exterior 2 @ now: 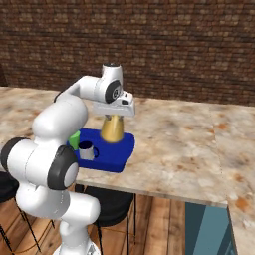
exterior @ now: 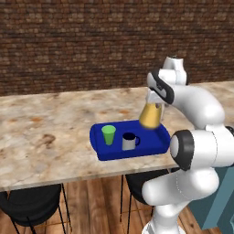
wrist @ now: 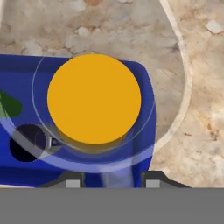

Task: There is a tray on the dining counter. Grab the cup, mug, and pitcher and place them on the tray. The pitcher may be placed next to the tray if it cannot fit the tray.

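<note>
The glass pitcher (exterior: 150, 116) of orange drink hangs in the air over the right end of the blue tray (exterior: 157, 147). The gripper (exterior: 154, 101) pinches it by the handle. The green cup (exterior: 109, 135) and grey mug (exterior: 129, 141) already stand on the tray, on the dining counter (exterior: 41, 137). I think only setting the pitcher down is left.

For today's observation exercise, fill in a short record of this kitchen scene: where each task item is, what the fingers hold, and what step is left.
tray: blue, on the dining counter, near its front edge
cup: green, upright on the tray
mug: grey, on the tray beside the cup
pitcher: orange liquid, held by its handle, over the tray's far end
fingers: closed on the pitcher
left to do: set the pitcher down
</note>
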